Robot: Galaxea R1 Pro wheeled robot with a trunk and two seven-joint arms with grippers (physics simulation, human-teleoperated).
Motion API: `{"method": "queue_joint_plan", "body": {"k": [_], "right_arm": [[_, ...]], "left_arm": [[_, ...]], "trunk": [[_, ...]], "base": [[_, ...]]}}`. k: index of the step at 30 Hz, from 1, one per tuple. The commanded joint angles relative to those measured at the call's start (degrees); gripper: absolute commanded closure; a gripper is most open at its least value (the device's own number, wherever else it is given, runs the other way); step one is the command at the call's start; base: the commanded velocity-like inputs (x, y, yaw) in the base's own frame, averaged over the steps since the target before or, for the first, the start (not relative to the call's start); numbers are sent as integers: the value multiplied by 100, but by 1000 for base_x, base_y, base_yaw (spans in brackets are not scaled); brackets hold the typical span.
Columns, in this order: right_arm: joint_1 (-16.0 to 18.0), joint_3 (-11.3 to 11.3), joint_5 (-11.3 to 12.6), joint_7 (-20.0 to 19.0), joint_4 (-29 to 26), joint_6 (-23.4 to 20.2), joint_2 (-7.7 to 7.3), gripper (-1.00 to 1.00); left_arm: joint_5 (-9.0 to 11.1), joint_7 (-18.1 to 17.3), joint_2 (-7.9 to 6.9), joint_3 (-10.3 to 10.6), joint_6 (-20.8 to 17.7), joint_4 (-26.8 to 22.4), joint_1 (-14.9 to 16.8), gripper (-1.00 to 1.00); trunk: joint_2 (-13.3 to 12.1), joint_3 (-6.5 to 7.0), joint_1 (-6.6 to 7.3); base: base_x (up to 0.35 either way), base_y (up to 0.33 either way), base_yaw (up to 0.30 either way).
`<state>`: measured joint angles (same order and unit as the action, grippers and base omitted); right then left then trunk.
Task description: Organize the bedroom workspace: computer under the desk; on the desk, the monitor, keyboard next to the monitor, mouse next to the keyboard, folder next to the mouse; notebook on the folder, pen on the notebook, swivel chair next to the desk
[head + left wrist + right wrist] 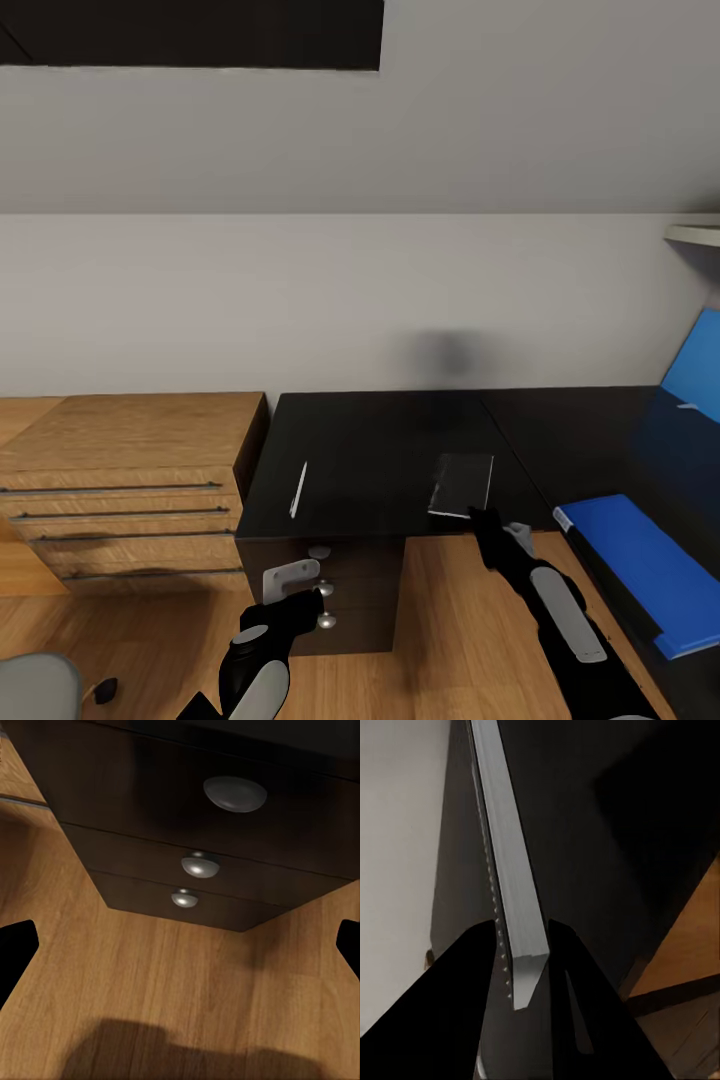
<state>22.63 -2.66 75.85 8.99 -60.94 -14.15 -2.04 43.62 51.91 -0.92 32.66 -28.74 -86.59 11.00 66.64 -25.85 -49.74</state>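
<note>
The black desk (370, 450) carries the white pen (297, 490) at its left and the thin grey notebook (462, 484) near its front edge. The blue folder (645, 565) lies on the desk's right wing. My right gripper (483, 520) is at the notebook's front edge. In the right wrist view the notebook's edge (514, 892) runs between the two fingers of that gripper (521, 931), which is shut on it. My left gripper (300, 598) hangs low in front of the desk's drawer unit (150, 795), open (184, 945). The swivel chair's grey seat (35, 685) shows at the bottom left.
A light wooden drawer chest (130, 470) stands against the desk's left side. Three round drawer knobs (200, 865) face my left gripper. A blue wall panel (697, 370) and a white shelf (695, 235) sit at the far right. Wooden floor (450, 620) lies under the desk.
</note>
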Motion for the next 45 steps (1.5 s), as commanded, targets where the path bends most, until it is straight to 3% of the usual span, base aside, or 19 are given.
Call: {"method": "queue_joint_plan", "body": {"k": [1, 4, 8, 12, 27, 32, 45], "right_arm": [[-132, -11, 67, 240, -297, -23, 1, 100], [-341, -33, 222, 440, -690, -38, -12, 100], [-410, -48, 454, 446, -785, -36, -29, 100], [-435, -161, 534, 444, -802, -32, -45, 100], [-443, -609, 562, 437, -788, -27, -51, 100], [-443, -949, 559, 437, -788, -27, -51, 100], [-443, -1149, 561, 429, -781, -27, -51, 100]], "left_arm": [[32, 43, -5, 12, -17, -7, 7, -100], [32, 30, -5, 12, -17, -7, 7, -100], [32, 32, -11, 12, -17, -7, 7, -100], [26, 29, -13, 12, -17, -7, 7, -100], [32, 44, -13, 20, -17, 25, 7, -100], [32, 47, -14, 20, -17, 44, 7, -100], [27, 55, -14, 20, -17, 62, 7, -100]], "trunk": [[-38, 12, 22], [-78, 30, 44], [-78, 30, 44], [-78, 30, 44], [-78, 30, 44], [-78, 30, 44], [-78, 13, 44]], "base": [[0, 0, 0], [0, 0, 0], [0, 0, 0], [0, 0, 0], [-130, -61, -192], [-35, -26, -268], [-2, -1, -232]]}}
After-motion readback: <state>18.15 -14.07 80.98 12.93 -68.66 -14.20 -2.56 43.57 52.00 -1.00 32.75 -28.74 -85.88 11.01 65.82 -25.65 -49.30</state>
